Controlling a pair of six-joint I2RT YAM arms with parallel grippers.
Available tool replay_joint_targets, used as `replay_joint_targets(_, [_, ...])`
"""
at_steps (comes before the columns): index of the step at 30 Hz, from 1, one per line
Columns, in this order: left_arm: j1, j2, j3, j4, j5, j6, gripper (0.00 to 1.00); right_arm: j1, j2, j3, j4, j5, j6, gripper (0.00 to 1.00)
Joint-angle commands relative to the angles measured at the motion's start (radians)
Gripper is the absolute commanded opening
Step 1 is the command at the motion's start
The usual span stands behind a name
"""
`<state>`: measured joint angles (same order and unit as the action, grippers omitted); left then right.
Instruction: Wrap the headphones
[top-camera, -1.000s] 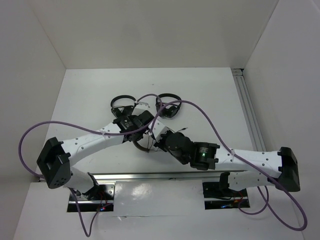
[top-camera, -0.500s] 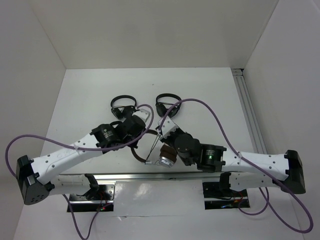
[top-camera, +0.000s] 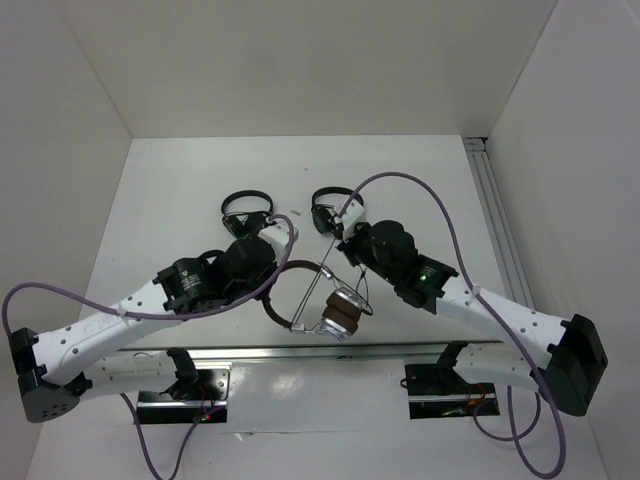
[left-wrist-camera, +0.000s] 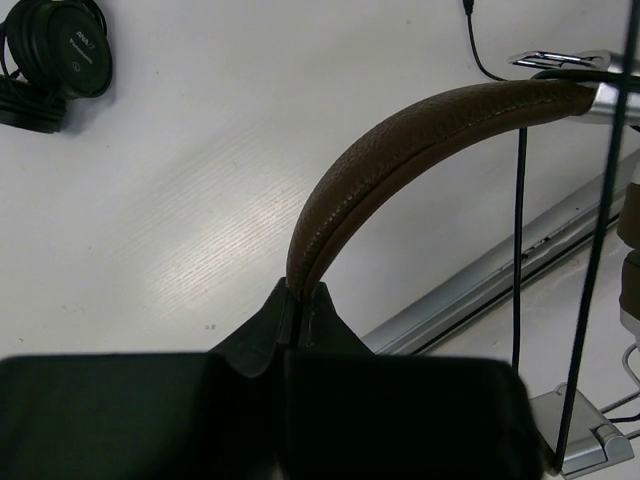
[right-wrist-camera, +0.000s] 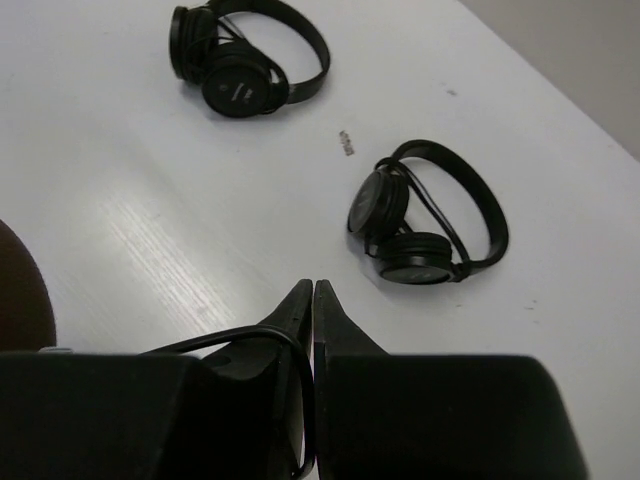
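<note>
White tabletop (top-camera: 420, 180) underlies the headphones (top-camera: 340, 318); their headband (left-wrist-camera: 400, 130) arches ahead from the clamped left hand (left-wrist-camera: 300, 300). Right hand (right-wrist-camera: 313, 300) pinches the cable (left-wrist-camera: 519, 260).

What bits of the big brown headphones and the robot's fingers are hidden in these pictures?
- The left gripper: its fingertips are lost under its own wrist in the top view.
- The headphones: the earcups are mostly cut off by the left wrist view's right edge.
- The black headset: clipped by that view's top-left corner.
- The cable: it vanishes between the fingers of the right gripper in the right wrist view, and its far end is too thin to trace.
</note>
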<state>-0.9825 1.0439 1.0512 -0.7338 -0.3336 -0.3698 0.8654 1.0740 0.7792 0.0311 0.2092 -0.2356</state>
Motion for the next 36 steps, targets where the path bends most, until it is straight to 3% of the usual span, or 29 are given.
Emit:
replay_joint_targets(1, [-0.015,-0.031,0.007,-0.087,0.096,0.080,0.00,-0.100,0.056,0.066,0.112,-0.198,0.045,0.10])
replay_joint_targets(4, [-0.015,-0.041,0.030,-0.098,0.087,0.089,0.00,-0.158,0.098,0.097,0.102,-0.316,0.054,0.10])
replay_joint_targets(9, [-0.015,-0.064,0.091,-0.098,0.030,0.065,0.00,-0.186,0.164,0.077,0.186,-0.307,0.079,0.10])
replay_joint_targets(18, [-0.015,-0.085,0.236,-0.116,-0.045,0.043,0.00,-0.227,0.231,-0.006,0.375,-0.455,0.173,0.08])
replay_joint_targets(24, [-0.015,-0.010,0.329,-0.199,-0.104,0.012,0.00,-0.256,0.251,-0.063,0.518,-0.406,0.267,0.00])
replay_joint_targets(25, [-0.015,0.001,0.329,-0.222,-0.104,0.012,0.00,-0.267,0.251,-0.063,0.518,-0.340,0.284,0.00])
replay_joint_targets(30, [-0.015,0.019,0.288,-0.234,-0.078,0.012,0.00,-0.341,0.218,-0.054,0.526,-0.312,0.343,0.00])
replay_joint_targets(36, [-0.015,-0.012,0.256,-0.216,-0.065,-0.021,0.00,-0.417,0.227,-0.054,0.512,-0.418,0.354,0.00])
